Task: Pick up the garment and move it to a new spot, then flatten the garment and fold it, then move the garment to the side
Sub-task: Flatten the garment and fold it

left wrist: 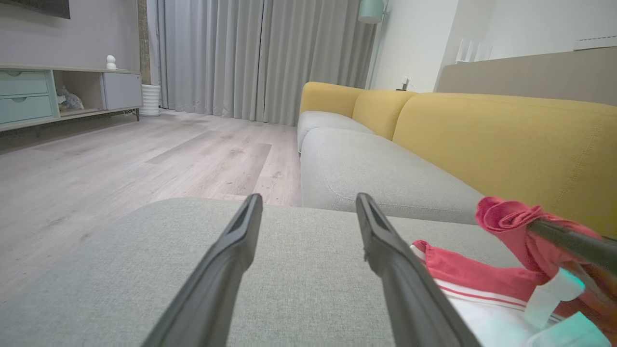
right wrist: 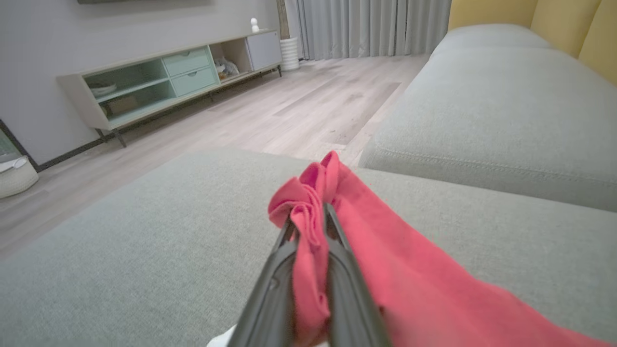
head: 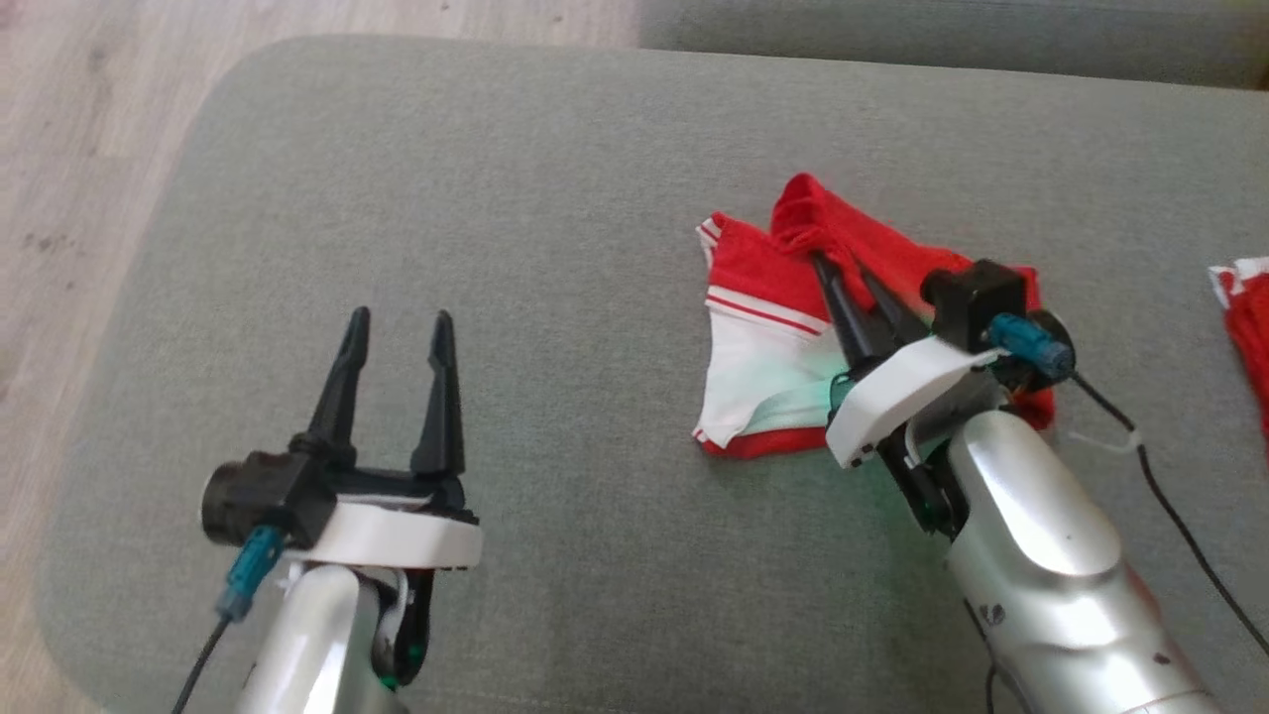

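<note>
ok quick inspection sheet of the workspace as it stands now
surface: grey cushion, woven fabric, rounded corners
job's things: red and white garment lies flat and partly folded on the cushion's right half, one red fold lifted
clutter: another red and white cloth at the right edge
grippers: left gripper open over bare cushion, holding nothing; right gripper shut on the garment's red fold
cables: black cable trails from the right wrist over the cushion; second cable hangs from the left wrist
surroundings: wooden floor, yellow sofa, grey curtains, low cabinet

The garment [head: 758, 367] hides partly under the right arm [head: 1041, 535] (another red cloth [head: 1249, 317], edge-cropped)
</note>
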Robot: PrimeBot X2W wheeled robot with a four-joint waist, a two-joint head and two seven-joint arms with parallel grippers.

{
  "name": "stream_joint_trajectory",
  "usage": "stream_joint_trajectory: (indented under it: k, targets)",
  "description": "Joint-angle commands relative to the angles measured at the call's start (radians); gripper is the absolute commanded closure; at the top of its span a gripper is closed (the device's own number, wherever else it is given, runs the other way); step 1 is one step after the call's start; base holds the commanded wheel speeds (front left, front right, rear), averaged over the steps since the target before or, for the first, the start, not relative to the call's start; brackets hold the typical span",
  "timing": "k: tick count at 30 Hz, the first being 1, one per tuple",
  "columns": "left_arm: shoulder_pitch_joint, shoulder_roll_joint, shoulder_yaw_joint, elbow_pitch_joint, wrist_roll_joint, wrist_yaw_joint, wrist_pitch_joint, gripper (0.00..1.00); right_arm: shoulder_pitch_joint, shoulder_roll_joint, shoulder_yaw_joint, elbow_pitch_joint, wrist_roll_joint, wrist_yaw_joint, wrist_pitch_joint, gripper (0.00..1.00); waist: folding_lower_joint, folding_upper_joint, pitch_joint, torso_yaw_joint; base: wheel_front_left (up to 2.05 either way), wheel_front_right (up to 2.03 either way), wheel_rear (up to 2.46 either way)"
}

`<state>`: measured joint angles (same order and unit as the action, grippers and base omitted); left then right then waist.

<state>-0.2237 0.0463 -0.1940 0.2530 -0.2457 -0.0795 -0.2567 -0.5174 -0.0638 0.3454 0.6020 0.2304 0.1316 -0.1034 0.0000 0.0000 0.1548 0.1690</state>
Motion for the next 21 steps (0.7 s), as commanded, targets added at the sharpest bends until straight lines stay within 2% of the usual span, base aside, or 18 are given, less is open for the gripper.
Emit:
stream_joint_trajectory:
  k: [1, 12, 13, 14, 18, 21]
  targets:
    - [-0.043, 0.004, 0.021, -0.026, -0.004, 0.003, -0.005, 0.0, -0.018, 0.013, 0.026, -0.01, 0.01, -0.001, -0.017, 1.0, 0.0, 0.0, 0.01, 0.017, 0.0, 0.0, 0.0]
    - [-0.045, 0.004, 0.015, -0.013, 0.002, 0.004, -0.005, 0.0, -0.014, 0.013, 0.091, 0.088, 0.067, -0.001, -0.067, 1.0, 0.0, 0.0, 0.023, 0.041, 0.0, 0.0, 0.0]
    - [-0.045, 0.004, 0.016, -0.01, 0.003, 0.004, -0.005, 0.0, -0.012, 0.013, 0.112, 0.093, 0.084, -0.001, -0.063, 0.74, 0.0, 0.0, 0.023, 0.039, 0.0, 0.0, 0.0]
    - [-0.044, 0.004, 0.018, -0.008, 0.004, 0.003, -0.005, 0.0, -0.011, 0.013, 0.134, 0.1, 0.101, -0.001, -0.06, 0.0, 0.0, 0.0, 0.021, 0.036, 0.0, 0.0, 0.0]
    - [-0.044, 0.004, 0.015, 0.004, 0.009, 0.002, -0.005, 0.0, -0.024, 0.013, 0.236, 0.094, 0.174, -0.001, -0.068, 0.0, 0.0, 0.0, 0.009, 0.018, 0.0, 0.0, 0.0]
    - [-0.038, 0.004, 0.019, 0.006, 0.012, 0.002, -0.005, 0.0, -0.052, 0.013, 0.234, 0.107, 0.193, -0.001, -0.098, 0.0, 0.0, 0.0, -0.003, -0.01, 0.0, 0.0, 0.0]
